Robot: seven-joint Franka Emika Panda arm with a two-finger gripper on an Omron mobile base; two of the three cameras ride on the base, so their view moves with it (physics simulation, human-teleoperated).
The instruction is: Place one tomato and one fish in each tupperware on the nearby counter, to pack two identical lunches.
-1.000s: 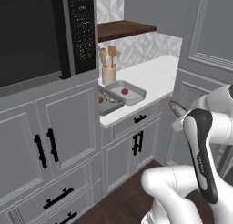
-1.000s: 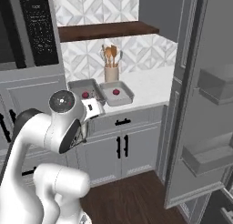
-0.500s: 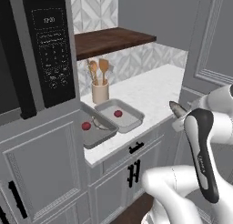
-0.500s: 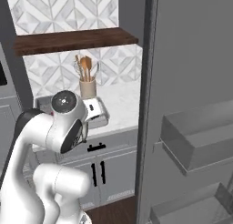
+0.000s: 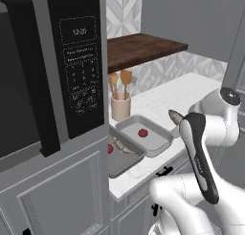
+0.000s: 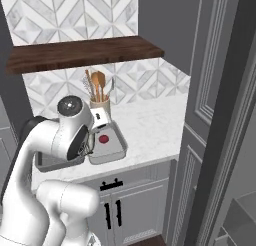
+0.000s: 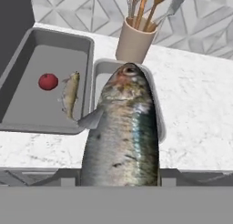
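Two shallow grey rectangular trays with raised rims are sitting side by side on the white marble-look countertop (image 5: 191,93), their long sides touching or nearly so. The left tray (image 7: 27,107) is holding one small red tomato (image 7: 48,81) and one slim silvery-grey fish (image 7: 70,94), lying just beside each other without clear contact. The right tray (image 5: 158,144) is holding a second red tomato (image 5: 142,133) alone near its middle; no fish is lying on its floor.

A tan utensil cup with wooden spoons (image 5: 120,105) is standing just behind the right tray, near its back rim. A dark brown wooden shelf (image 6: 85,52) is running above the counter. A black microwave panel (image 5: 79,67) is hiding part of the left tray in the left base view. To the right of the trays the marble is lying bare up to a tall grey cabinet side (image 6: 200,75).

The gripper (image 5: 175,118) is holding the second silvery-grey fish (image 7: 123,136), which is filling the middle of the hand view, head pointing toward the cup. The fish is hanging in front of the right tray, apart from the tray floor. The jaws are standing narrow, clamped on the fish body; the fingertips themselves are hidden behind it.
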